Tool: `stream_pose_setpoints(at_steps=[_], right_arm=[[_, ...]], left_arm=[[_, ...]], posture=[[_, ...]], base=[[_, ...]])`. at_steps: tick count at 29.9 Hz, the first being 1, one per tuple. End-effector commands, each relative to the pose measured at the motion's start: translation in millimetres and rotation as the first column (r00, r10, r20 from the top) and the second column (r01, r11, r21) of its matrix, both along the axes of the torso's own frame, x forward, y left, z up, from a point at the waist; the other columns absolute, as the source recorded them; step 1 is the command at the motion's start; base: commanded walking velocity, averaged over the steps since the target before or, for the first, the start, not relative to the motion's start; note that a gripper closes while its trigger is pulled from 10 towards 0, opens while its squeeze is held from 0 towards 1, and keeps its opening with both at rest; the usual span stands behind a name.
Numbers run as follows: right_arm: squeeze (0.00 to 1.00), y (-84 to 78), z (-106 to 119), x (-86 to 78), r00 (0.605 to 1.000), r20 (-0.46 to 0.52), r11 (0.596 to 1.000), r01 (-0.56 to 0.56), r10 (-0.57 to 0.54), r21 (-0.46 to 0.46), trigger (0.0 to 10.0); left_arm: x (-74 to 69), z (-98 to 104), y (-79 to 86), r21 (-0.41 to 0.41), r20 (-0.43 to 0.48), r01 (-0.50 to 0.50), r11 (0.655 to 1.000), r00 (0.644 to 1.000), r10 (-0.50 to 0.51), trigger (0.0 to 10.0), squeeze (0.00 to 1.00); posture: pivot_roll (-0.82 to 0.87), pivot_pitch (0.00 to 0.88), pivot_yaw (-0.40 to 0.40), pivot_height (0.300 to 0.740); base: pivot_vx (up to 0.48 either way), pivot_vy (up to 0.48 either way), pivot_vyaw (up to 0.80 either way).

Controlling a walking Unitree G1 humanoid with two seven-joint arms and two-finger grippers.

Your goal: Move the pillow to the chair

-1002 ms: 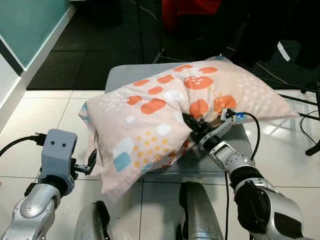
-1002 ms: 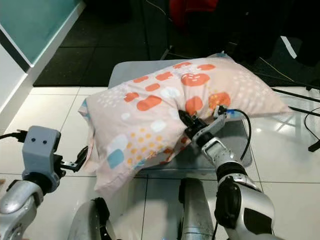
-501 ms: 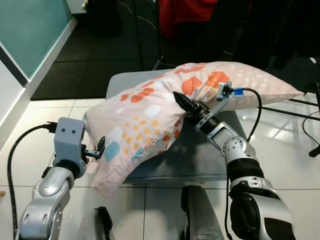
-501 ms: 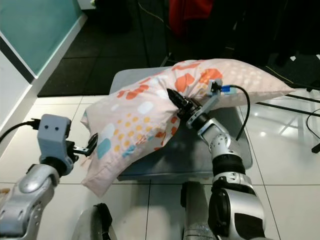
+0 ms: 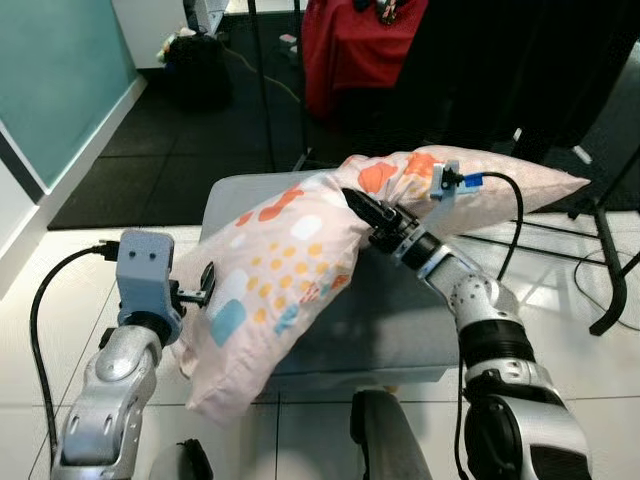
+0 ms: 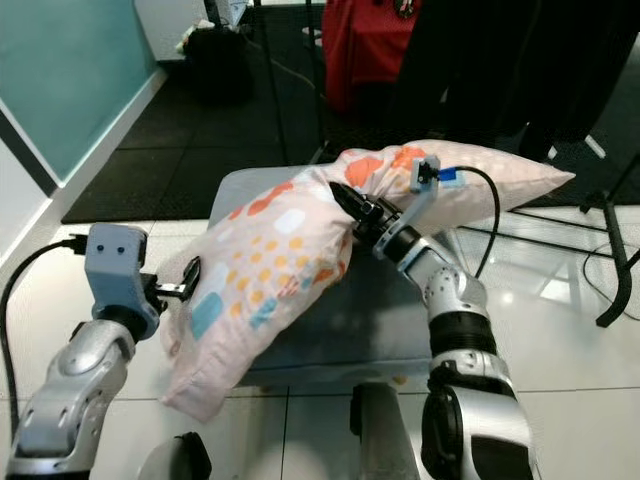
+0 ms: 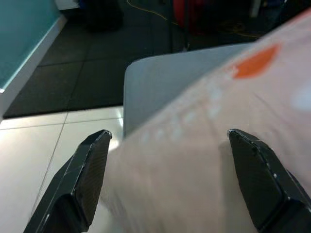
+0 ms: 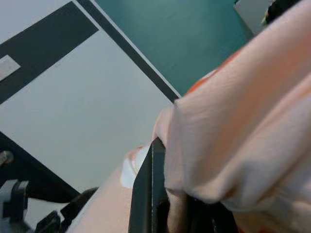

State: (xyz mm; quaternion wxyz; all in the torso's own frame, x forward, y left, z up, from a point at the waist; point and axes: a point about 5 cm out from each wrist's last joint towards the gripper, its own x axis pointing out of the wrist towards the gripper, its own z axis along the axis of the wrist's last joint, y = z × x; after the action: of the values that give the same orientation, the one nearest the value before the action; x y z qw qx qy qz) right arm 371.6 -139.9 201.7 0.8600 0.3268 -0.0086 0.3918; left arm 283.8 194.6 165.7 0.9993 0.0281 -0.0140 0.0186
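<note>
The left gripper has its fingers spread wide around the pillow's near-left edge. The pillow droops over the grey chair front. Farther in, the right gripper is pinched closed on the pillow's middle fabric, lifting it.

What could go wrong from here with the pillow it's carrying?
The right pincer pinches only a fold of the pillow, so the fabric could slip free. The left pincer is open around the pillow's edge, giving little backup. The lower corner sags below the grey seat toward the tiled floor and might drag.
</note>
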Motion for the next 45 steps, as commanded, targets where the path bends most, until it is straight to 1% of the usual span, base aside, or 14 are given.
stream_pose_setpoints(at_steps=[1,4,6,7,9,13,15,16,20,25,32,33,42,45], right_arm=[[0.0,2.4,19,-1.4,0.997,0.079,1.0,-0.02,0.018,0.017,0.0],[0.0,0.8,11,-4.3,0.999,0.04,1.0,-0.006,0.006,-0.012,0.0],[0.0,0.8,11,-4.3,0.999,0.04,1.0,-0.006,0.006,-0.012,0.0],[0.0,0.9,2,-3.8,1.0,0.008,1.0,0.004,-0.004,-0.028,0.0],[0.0,1.6,-2,-2.9,1.0,-0.01,0.999,0.01,-0.011,-0.037,0.0],[0.0,2.9,-1,-2.7,1.0,-0.015,0.999,0.013,-0.014,-0.041,0.0],[0.0,2.9,-1,-2.7,1.0,-0.015,0.999,0.013,-0.014,-0.041,0.0],[0.0,3.7,2,-2.4,1.0,-0.016,0.999,0.017,-0.018,-0.046,0.0],[0.0,4.0,2,-2.2,1.0,-0.017,0.999,0.018,-0.019,-0.047,0.0],[0.0,7.5,-1,-0.7,0.999,-0.034,0.998,0.037,-0.039,-0.055,0.0],[0.0,8.6,-8,-2.2,0.998,-0.053,0.998,0.042,-0.045,-0.055,0.0],[0.0,8.5,-9,-1.7,0.997,-0.062,0.998,0.046,-0.049,-0.052,0.0],[0.0,7.7,-9,-0.2,0.997,-0.064,0.998,0.047,-0.051,-0.051,0.0],[0.0,7.9,-7,0.0,0.997,-0.06,0.998,0.046,-0.049,-0.049,0.0]], left_arm=[[0.7,-4,2.1,0.004,-0.012,-0.02,1.0,1.0,0.02,10.0,0.0],[7.0,-7,2.3,-0.016,-0.016,-0.059,0.998,0.998,0.059,10.0,0.0],[7.0,-7,2.3,-0.016,-0.016,-0.059,0.998,0.998,0.059,10.0,0.0],[8.6,-9,0.3,-0.031,-0.027,-0.072,0.997,0.997,0.071,10.0,0.0],[9.8,-12,-2.5,-0.044,-0.034,-0.075,0.996,0.997,0.074,10.0,0.0],[12.0,-12,-5.5,-0.053,-0.03,-0.073,0.996,0.997,0.072,10.0,0.0],[12.0,-12,-5.5,-0.053,-0.03,-0.073,0.996,0.997,0.072,10.0,0.0],[14.7,-13,-6.6,-0.059,-0.026,-0.071,0.996,0.997,0.07,10.0,0.0],[15.6,-13,-6.8,-0.061,-0.025,-0.071,0.996,0.997,0.07,10.0,0.0],[18.5,-16,-4.8,-0.077,-0.035,-0.089,0.993,0.996,0.087,10.0,0.0],[17.3,-20,-3.7,-0.081,-0.048,-0.095,0.992,0.995,0.092,10.0,0.0],[17.5,-21,-4.8,-0.083,-0.053,-0.092,0.992,0.995,0.087,10.0,0.0],[18.6,-24,-7.0,-0.092,-0.054,-0.092,0.991,0.995,0.088,10.0,0.0],[18.6,-25,-4.8,-0.091,-0.056,-0.099,0.991,0.994,0.095,10.0,0.0]], posture=[[-0.15,0.0,-0.006,0.477],[-0.13,0.0,-0.014,0.492],[-0.13,0.0,-0.014,0.492],[-0.13,0.0,-0.022,0.501],[-0.13,0.0,-0.025,0.51],[-0.13,0.0,-0.031,0.529],[-0.13,0.0,-0.031,0.529],[-0.13,0.0,-0.036,0.539],[-0.13,0.0,-0.036,0.544],[-0.13,0.0,-0.032,0.567],[-0.13,0.0,-0.022,0.586],[-0.13,0.0,-0.016,0.595],[-0.16,0.0,-0.028,0.624],[-0.16,0.0,-0.028,0.638]], base=[[0.0,0.0,0.0],[0.0,0.0,0.0],[0.0,0.0,0.0],[0.0,0.0,0.0],[0.0,0.0,0.0],[0.0,0.0,0.0],[0.0,0.0,0.0],[0.0,0.0,0.0],[0.0,0.0,0.0],[0.0,0.0,0.0],[0.0,0.0,0.0],[0.0,0.0,0.0],[0.0,0.0,0.0],[0.0,0.0,0.0]])
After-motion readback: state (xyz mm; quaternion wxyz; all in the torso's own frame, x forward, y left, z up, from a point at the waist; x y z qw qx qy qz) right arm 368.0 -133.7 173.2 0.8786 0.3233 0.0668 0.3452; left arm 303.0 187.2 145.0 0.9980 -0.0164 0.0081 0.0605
